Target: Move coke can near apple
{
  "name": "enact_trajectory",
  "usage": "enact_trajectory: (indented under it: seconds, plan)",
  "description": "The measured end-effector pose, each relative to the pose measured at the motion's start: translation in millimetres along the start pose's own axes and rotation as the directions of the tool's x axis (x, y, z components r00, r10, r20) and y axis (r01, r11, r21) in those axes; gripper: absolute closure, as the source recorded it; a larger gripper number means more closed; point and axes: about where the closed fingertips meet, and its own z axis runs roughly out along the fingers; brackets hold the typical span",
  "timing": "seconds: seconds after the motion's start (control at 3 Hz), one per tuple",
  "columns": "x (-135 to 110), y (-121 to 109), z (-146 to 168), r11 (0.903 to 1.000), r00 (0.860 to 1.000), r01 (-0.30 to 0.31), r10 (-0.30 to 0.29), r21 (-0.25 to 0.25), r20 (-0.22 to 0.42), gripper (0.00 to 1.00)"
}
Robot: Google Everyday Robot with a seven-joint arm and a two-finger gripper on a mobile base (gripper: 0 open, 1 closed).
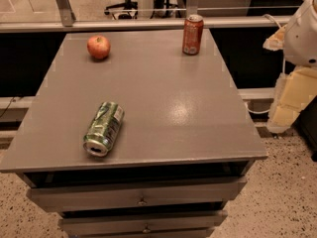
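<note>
The gripper (pixel 292 103) hangs at the right side of the view, a pale cream, blocky shape below a rounded white arm housing (pixel 304 33). It is off to the side of the surface (pixel 163 98), beyond its right edge and touching nothing on it. How its grip stands is not clear from here, since its parts merge into one pale mass.

Closest to it among the things on top is the coke can (pixel 192 34), which stands upright near the far right corner, its silver top up and its white lettering facing the camera. It is well apart from the gripper.

The apple (pixel 98 47) sits near the far left corner, on roughly the same far line as the coke can but well apart from it, with bare grey top between them. Its dimpled top points up.

A green and silver can (pixel 103 128) lies on its side near the front left, its end turned toward the front edge and its body angled slightly toward the back right. It is well apart from both the apple and the coke can.

The surface is the flat grey top of a cabinet, with drawers (pixel 138 195) showing below its front edge. A speckled floor (pixel 277 202) lies around it, and a pale rail (pixel 148 25) runs along behind the far edge
</note>
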Motion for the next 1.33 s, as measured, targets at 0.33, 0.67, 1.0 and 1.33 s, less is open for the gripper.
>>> enact_trajectory:
  seconds: [0.33,0.67,1.0,1.33]
  plan:
    - [-0.3,-0.4,-0.8,1.0000,1.000,0.000,0.000,0.002,0.002,0.00]
    - [-3.3,-10.9,14.6,0.9998,0.998,-0.012,0.012,-0.016,0.056,0.00]
    - [-10.8,-34.6,48.4,0.9994,0.992,-0.008,0.013,-0.034,0.129,0.00]
    - [-20.1,-75.7,87.2,0.9998,0.978,-0.018,0.020,-0.013,0.206,0.00]
